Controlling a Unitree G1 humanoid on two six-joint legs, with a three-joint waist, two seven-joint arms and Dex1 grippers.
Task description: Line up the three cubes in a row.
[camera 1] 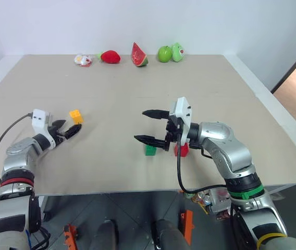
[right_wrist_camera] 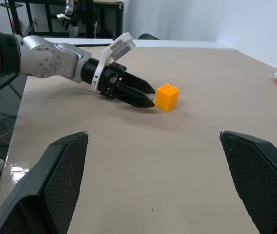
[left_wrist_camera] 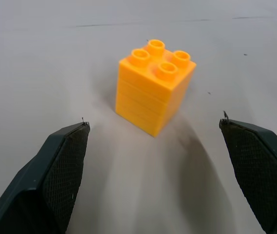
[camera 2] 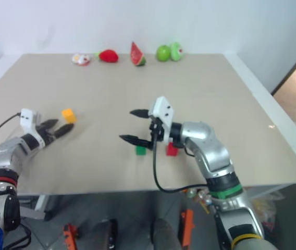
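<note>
The yellow-orange cube (camera 1: 75, 115) stands upright on the tan table, at its left side. My left gripper (camera 1: 70, 127) is open just short of it, low over the table; the cube (left_wrist_camera: 154, 92) sits ahead of the two fingertips, not between them. The green cube (camera 1: 150, 150) and the red cube (camera 1: 181, 150) rest side by side near the table's front edge, a small gap between them. My right gripper (camera 1: 140, 125) hovers open above them, pointing left toward the yellow-orange cube (right_wrist_camera: 167, 97), nothing between its fingers.
Toy fruits line the table's far edge: a strawberry (camera 1: 110, 57), a watermelon slice (camera 1: 139, 54), a green apple (camera 1: 164, 53), and a small wrapped item (camera 1: 83, 60). A black cable loops under the right arm. The table's front edge (camera 1: 137, 186) lies close in front of the green and red cubes.
</note>
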